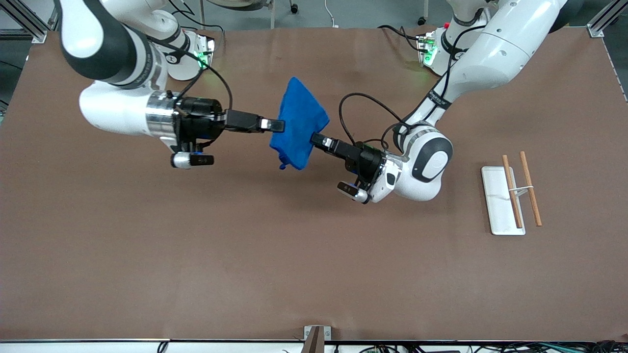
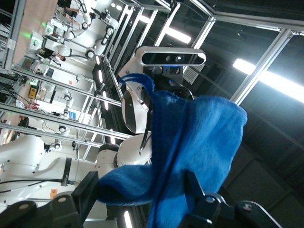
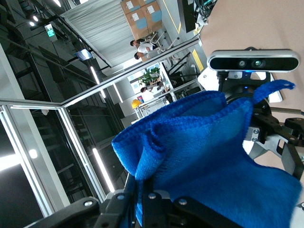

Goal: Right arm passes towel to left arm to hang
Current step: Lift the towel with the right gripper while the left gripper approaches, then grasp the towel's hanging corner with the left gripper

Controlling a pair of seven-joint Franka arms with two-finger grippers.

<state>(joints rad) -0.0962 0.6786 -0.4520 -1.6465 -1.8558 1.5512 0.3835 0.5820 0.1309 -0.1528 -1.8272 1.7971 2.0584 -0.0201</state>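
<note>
The royal-blue towel hangs in the air over the middle of the table, with a small loop at its lowest corner. My right gripper is shut on one edge of the towel and holds it up; in the right wrist view the cloth is pinched between the closed fingers. My left gripper is at the towel's other edge. In the left wrist view its fingers stand wide apart, with the towel between them, not clamped.
A white flat base with two wooden rods joined by a thin white bar lies toward the left arm's end of the table. The brown table top spreads bare below the arms.
</note>
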